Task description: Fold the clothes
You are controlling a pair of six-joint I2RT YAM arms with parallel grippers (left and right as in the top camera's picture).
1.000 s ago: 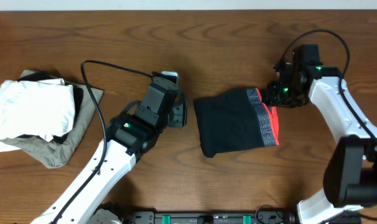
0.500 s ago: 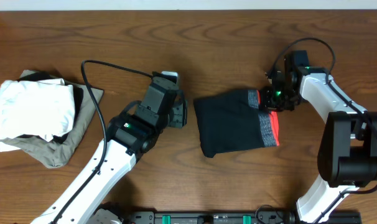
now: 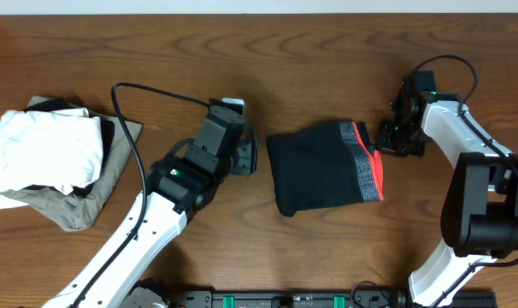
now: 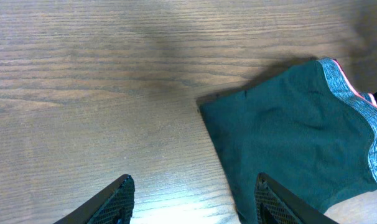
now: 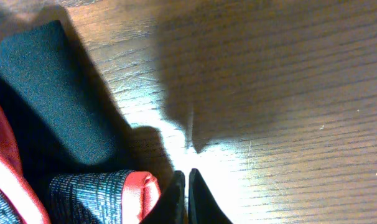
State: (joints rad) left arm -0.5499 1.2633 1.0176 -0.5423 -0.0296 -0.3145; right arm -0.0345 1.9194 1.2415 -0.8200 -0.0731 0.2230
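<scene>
Backs the right gripper (image 3: 389, 144) off the leggings (image 3: 323, 171): half a second ago sat on the top corner of the grey waistband (image 3: 364, 162), now stands just beside it over bare table (image 3: 242, 51). Leaves the cloth as a compact folded block, unshifted across the three overhead views, with the coral trim (image 3: 378, 175) along the edge facing those jaws. Reads as a let-go after a fold, with the garment already down to a small packet; looks late in the task, perhaps only a tidy or one last fold to go. In the right wrist view, shows the fingertips (image 5: 175, 199) pressed together with nothing between them, on or just above the table, cannot tell which. Puts the waistband end and its red edge just left of the tips, close but not pinched. Keeps the left gripper (image 3: 244, 158) where it was, on the far side of the block from the right one. In the left wrist view, shows its fingers (image 4: 117, 199) part open and holding nothing, mostly table and an edge of the cloth showing between them. Places the near corner of the leggings ahead of those jaws and toward the right-hand finger, well below it, not in contact.
</scene>
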